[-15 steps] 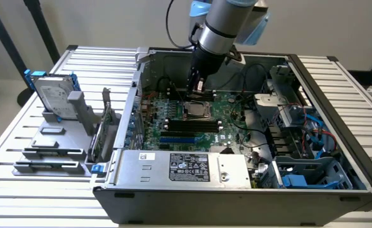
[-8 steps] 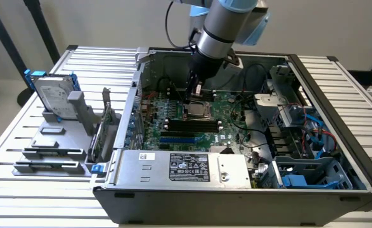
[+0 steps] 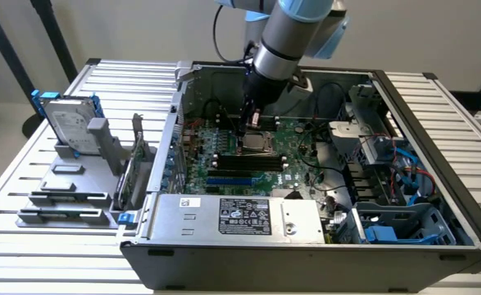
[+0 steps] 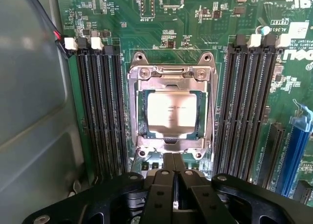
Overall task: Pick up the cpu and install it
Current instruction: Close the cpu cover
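Tabletop [image 3: 461,117] of pale slats carries an open computer case [image 3: 306,261]; the arm [image 3: 285,37] reaches down into it over the green motherboard [image 4: 195,33]; black memory slots [image 4: 100,111] flank a metal socket frame [image 4: 171,73]; the gripper [image 4: 172,156] hangs near that frame's edge, fingers pressed together with nothing between them; the cpu [image 4: 171,110] lies flat inside the frame, silver top up.

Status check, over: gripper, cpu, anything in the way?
Gripper shut, empty, just off the socket. Cpu lying flat in the socket. Nothing over it.
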### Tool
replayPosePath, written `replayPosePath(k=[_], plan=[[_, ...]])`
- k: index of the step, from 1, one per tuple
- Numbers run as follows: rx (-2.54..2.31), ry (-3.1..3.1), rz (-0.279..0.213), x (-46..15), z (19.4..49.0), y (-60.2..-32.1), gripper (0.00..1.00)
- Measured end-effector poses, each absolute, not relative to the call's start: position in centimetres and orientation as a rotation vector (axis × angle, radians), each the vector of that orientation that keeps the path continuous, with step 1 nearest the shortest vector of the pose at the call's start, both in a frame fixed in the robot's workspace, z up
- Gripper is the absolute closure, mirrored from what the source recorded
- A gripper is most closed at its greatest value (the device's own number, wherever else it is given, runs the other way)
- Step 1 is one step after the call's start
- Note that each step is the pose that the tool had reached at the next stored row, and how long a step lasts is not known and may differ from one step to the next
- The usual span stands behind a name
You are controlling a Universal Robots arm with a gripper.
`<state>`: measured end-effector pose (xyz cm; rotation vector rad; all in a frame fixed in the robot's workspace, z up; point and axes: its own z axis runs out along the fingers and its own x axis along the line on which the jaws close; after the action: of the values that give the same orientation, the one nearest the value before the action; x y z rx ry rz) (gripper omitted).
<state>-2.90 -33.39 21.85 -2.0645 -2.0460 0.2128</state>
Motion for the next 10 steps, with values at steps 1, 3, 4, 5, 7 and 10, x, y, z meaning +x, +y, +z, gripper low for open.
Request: replayPosePath(k=[1, 3, 4, 5, 7, 10], plan=[[-2.064, -2.045, 0.211, -2.91, 21.77, -33.39, 0.89], [-2.062, -2.044, 0.208, -2.92, 21.60, -33.39, 0.89], [-2.062, -2.043, 0.206, -2.93, 21.50, -33.39, 0.89], [-2.061, -2.043, 0.205, -2.94, 21.40, -33.38, 0.89], [-2.061, -2.042, 0.204, -2.97, 21.20, -33.39, 0.89], [-2.060, -2.041, 0.201, -3.02, 20.90, -33.39, 0.89]])
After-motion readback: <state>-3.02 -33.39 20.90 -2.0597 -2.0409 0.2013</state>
